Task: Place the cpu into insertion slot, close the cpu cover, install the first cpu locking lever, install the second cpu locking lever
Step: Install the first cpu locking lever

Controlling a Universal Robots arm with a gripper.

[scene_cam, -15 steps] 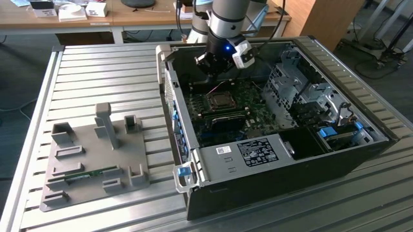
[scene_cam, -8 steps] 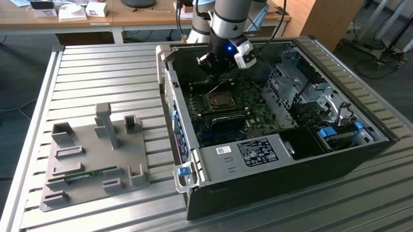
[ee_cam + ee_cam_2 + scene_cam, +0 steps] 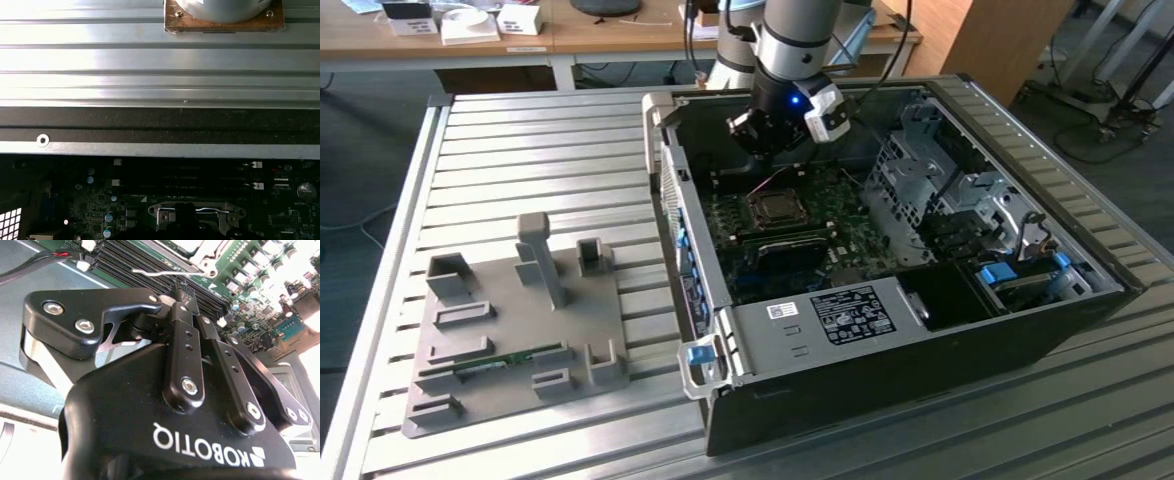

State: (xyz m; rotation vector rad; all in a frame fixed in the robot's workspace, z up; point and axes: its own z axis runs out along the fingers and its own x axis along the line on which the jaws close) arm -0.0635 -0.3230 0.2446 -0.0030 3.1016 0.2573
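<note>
Ribbed metal desk [image 3: 520,160] carries an open computer case [image 3: 894,370]; the hand [image 3: 767,148], closed narrow, hangs at upper centre, near the insertion slot [image 3: 781,208] mid-frame.

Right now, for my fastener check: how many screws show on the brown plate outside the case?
2: one screw and another, at the two visible corners of the brown plate; more may be hidden.
</note>
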